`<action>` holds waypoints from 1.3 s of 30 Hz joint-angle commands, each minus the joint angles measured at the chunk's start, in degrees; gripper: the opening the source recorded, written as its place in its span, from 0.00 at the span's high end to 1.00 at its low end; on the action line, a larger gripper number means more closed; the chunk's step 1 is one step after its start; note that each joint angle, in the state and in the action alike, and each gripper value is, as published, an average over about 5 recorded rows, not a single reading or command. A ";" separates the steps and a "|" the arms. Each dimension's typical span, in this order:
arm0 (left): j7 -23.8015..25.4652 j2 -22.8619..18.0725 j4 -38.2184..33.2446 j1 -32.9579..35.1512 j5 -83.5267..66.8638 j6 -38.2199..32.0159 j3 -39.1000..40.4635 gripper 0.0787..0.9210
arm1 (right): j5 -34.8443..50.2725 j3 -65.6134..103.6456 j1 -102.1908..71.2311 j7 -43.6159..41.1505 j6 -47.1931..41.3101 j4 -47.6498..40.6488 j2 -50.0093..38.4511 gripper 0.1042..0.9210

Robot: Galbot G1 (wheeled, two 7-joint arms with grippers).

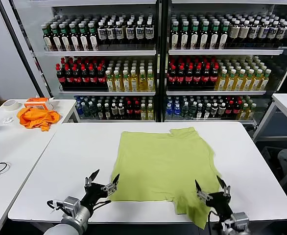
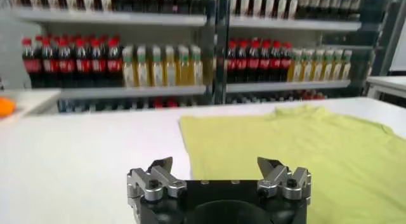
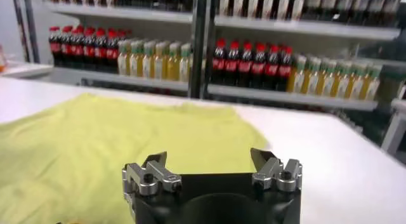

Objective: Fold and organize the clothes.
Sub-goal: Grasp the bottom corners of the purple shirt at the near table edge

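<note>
T-shirt (image 1: 164, 169) lies flat on white desk (image 1: 75, 156), collar toward 3 o'clock, long axis 3–9. Left hand (image 1: 101, 181) and right hand (image 1: 210, 187) released, empty. Bottle shelves (image 1: 153, 63) behind.

The head camera looks down over the white table (image 1: 60, 161); both wrist cameras sit low, facing the drink shelves (image 2: 127, 60) beyond the lime T-shirt (image 1: 163, 166).
</note>
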 commanded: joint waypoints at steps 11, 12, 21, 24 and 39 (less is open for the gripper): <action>-2.67 -0.37 0.00 3.31 -2.35 5.19 0.46 0.12 | 3.95 0.60 -4.74 2.92 -5.02 2.34 -0.08 0.12; -2.65 -0.43 0.53 3.21 -2.33 4.97 0.53 0.12 | 3.92 0.64 -4.79 3.03 -5.11 2.30 -0.03 0.12; -3.92 -0.83 1.28 2.85 -0.34 6.20 0.83 0.12 | 3.80 -0.17 -5.12 3.53 -6.29 1.76 0.21 0.12; -4.28 -0.83 1.88 2.50 -0.32 6.20 0.86 0.12 | 4.00 -0.64 -4.86 3.73 -6.16 1.44 0.37 0.12; -4.60 -0.94 5.52 0.77 2.01 4.94 3.02 0.32 | 8.11 -1.67 -3.54 3.61 -6.02 -0.33 0.33 0.45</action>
